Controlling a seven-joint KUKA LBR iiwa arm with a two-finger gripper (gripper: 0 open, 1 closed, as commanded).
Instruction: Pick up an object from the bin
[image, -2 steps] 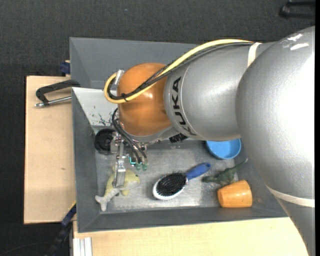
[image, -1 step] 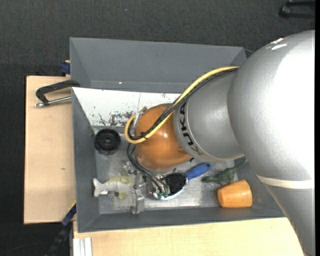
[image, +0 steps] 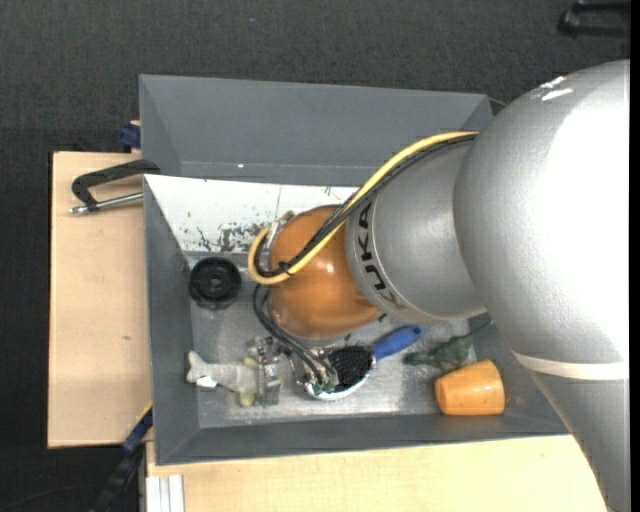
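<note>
My gripper (image: 268, 368) is low over the front left part of the bin floor, under the arm's orange cover. Just to its left lies a small white and cream thing (image: 207, 375), reaching up to the gripper. On its right a hairbrush (image: 352, 366) with black bristles and a blue handle lies slanted, the head close to the gripper. Whether anything is held is hidden by the wrist cables.
A black round cap-like thing (image: 214, 281) sits at the left behind the gripper. A green toy figure (image: 447, 352) and an orange block (image: 470, 389) lie at the front right. The arm covers the bin's right and middle.
</note>
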